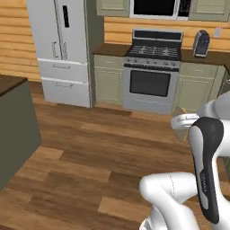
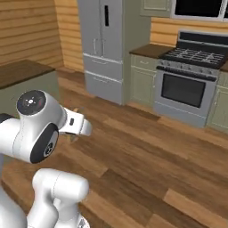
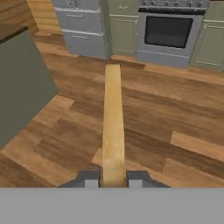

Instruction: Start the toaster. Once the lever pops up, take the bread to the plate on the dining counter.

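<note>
My gripper (image 3: pixel 113 179) is shut on the bread (image 3: pixel 113 122), a thin light-tan slice seen edge-on, running straight out from between the two finger tips above the wooden floor. The hand (image 1: pixel 183 122) hangs in mid-air in front of the arm's dark elbow, and from the other side the gripper (image 2: pixel 76 130) is held low over the floor. The dining counter (image 3: pixel 19 87), with its dark-brown top and grey-green front, stands to the left (image 1: pixel 13 130). A small silver-grey rounded appliance, the toaster (image 1: pixel 201 43) by its look, sits on the back counter right of the stove. The plate is out of view.
Straight ahead are a stove with an oven door (image 1: pixel 152 81), pale-green cabinets (image 1: pixel 108 81) and a tall white fridge (image 1: pixel 63 49). Wide wooden floor (image 1: pixel 99 148) lies between me and them.
</note>
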